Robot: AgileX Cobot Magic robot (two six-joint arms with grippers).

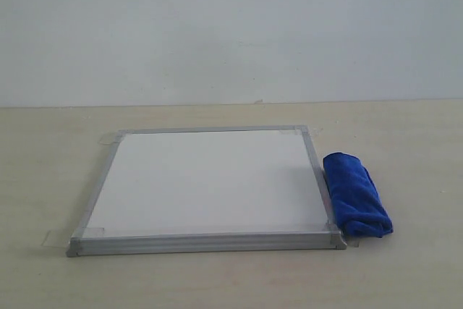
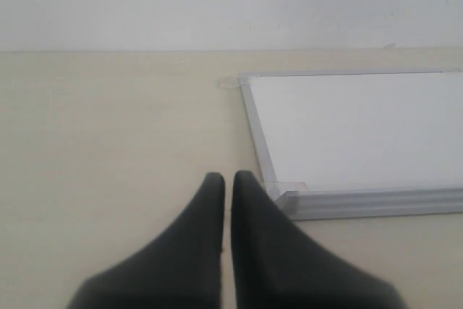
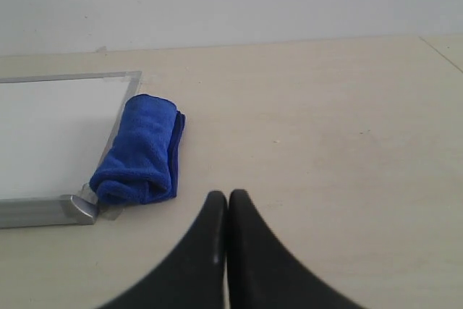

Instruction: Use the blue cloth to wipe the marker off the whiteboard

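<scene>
The whiteboard [image 1: 206, 182] lies flat on the table [image 1: 217, 276] at the centre of the exterior frame, its silver-grey frame edged with clear tape tabs [image 1: 108, 137] at the corners. Its surface reads plain white in every view. The blue cloth [image 1: 354, 193] sits as a rolled oblong bundle right of centre, lying along the board's right edge and touching the frame near the lower right corner. A pale wall [image 1: 231, 27] fills the upper half of the frame.

Neither arm shows in the exterior frame. In the left wrist view the left fingers [image 2: 217, 184] are pressed together with only a thin slit between them, gripping nothing, over bare table near a corner of the board. The right fingers [image 3: 217, 200] are fully closed and empty, over bare table beside the cloth and apart from it.
</scene>
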